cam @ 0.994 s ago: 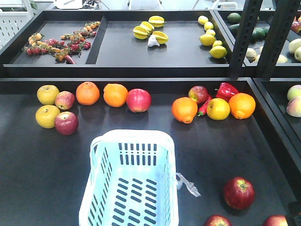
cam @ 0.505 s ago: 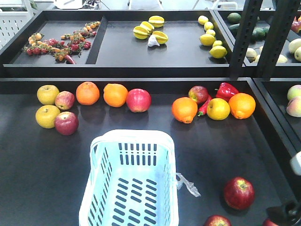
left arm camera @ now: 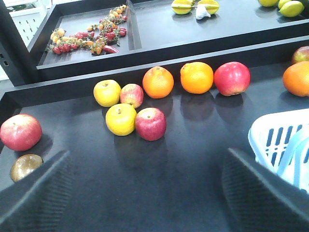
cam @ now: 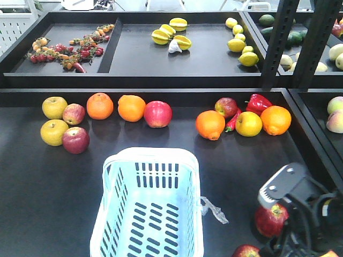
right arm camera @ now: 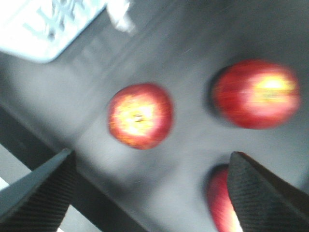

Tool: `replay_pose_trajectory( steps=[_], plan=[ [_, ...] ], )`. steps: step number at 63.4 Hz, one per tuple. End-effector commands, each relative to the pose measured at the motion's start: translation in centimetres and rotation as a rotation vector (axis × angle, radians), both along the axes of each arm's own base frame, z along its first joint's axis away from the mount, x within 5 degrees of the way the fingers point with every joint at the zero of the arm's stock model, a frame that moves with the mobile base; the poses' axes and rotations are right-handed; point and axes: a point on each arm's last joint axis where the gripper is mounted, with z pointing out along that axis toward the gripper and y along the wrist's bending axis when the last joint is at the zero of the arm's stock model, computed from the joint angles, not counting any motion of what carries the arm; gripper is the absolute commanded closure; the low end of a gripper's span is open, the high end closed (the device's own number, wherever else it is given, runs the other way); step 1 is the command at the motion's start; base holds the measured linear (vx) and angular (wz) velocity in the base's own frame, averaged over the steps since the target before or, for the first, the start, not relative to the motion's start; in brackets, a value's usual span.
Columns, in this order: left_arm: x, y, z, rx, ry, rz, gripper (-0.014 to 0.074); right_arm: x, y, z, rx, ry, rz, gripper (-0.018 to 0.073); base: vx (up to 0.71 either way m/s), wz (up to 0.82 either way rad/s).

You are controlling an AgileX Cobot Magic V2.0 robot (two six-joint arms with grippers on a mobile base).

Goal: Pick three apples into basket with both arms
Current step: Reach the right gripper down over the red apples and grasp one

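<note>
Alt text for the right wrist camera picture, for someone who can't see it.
Three dark red apples on a dark tabletop, blurred, seen from above between the wide-spread fingers of the right tool: one in the middle, one upper right, one cut off at the bottom. A corner of the pale blue basket shows top left.

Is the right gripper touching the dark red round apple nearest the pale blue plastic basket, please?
Apart. The right wrist view shows dark table between that apple and both fingers.
</note>
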Motion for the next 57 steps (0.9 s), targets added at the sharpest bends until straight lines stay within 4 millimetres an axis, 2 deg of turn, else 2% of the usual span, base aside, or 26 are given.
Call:
replay_pose_trajectory(
  steps=[1, 19, 35, 57],
  plan=[
    [0.2, 0.0, 1.3, -0.011, -0.083, 0.001, 0.0003, 1.2, 1.0, -0.2, 0.016, -0.02, 0.005, -0.0035, 0.0, 0.0],
    [0.2, 0.0, 1.3, -0.011, -0.083, 0.001, 0.0003, 2.2, 3.9, -3.4, -0.013, 0.02, 0.075, -0.0035, 0.0, 0.0],
    [0.2, 0.0, 1.3, -0.011, -0.083, 0.001, 0.0003, 3.7, 4.1, -6.3, -0.048, 0.035, 0.044, -0.0035, 0.0, 0.0],
    [0.2, 0.0, 1.3, -0.011, -0.083, 0.001, 0.0003, 4.1, 4.3, -9.5, -0.093, 0.121, 0.041, -0.0035, 0.0, 0.0]
  ],
)
